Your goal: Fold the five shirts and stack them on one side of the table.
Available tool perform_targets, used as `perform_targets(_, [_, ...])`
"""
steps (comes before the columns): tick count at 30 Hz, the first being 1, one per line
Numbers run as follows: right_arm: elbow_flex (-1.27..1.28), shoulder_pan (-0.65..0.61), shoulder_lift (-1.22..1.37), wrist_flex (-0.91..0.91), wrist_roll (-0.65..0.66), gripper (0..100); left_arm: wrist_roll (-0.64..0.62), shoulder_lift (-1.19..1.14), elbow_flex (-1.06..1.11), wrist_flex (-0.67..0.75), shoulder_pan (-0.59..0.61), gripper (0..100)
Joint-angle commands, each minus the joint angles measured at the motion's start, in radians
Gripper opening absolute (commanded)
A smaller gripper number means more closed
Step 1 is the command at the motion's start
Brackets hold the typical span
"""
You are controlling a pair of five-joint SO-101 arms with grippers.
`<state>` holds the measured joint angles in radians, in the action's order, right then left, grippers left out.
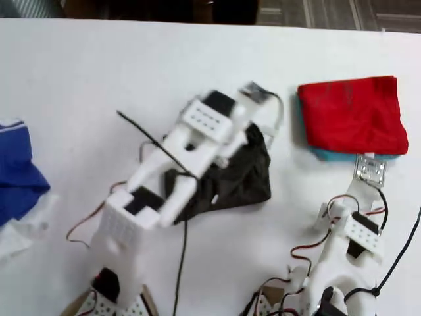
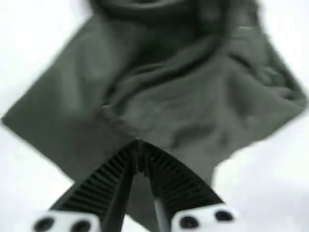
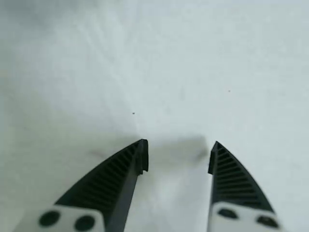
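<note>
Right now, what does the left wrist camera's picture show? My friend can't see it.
The left claw is shut and empty over a crumpled black cloth shirt, seen from close behind the claw. The shirt lies in wrinkled folds on a plain white table.

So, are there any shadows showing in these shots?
Right wrist view: a faint shadow lies on the white table just beyond the open right gripper. Left wrist view: creases of the dark shirt shade themselves ahead of the left gripper. High view: the table looks evenly lit.
</note>
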<state>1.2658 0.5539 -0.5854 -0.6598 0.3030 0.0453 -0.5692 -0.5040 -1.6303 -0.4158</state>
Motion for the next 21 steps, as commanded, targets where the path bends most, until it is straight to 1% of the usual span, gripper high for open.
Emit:
perform_targets(1, [-0.011,0.01,-0.033,0.013,-0.008,21.1,-0.041,0.032,0.004,-0.005,0.074,3])
perform_targets(5, [-0.011,0.008,-0.033,0.013,-0.008,21.1,-0.046,-0.028,0.01,0.006,0.074,3])
perform_targets(10, [-0.011,0.008,-0.033,0.013,-0.008,21.1,-0.044,-0.087,0.016,0.06,0.034,3])
perform_targets(14, [-0.011,0.008,-0.033,0.013,-0.008,21.1,-0.048,-0.118,0.008,0.068,-0.002,3])
perform_targets(16, [-0.011,0.008,-0.033,0.015,-0.009,21.1,-0.048,-0.112,-0.025,0.046,-0.021,3])
perform_targets(21, [-0.011,0.008,-0.033,0.024,-0.014,21.1,-0.049,-0.083,-0.145,-0.071,-0.091,3])
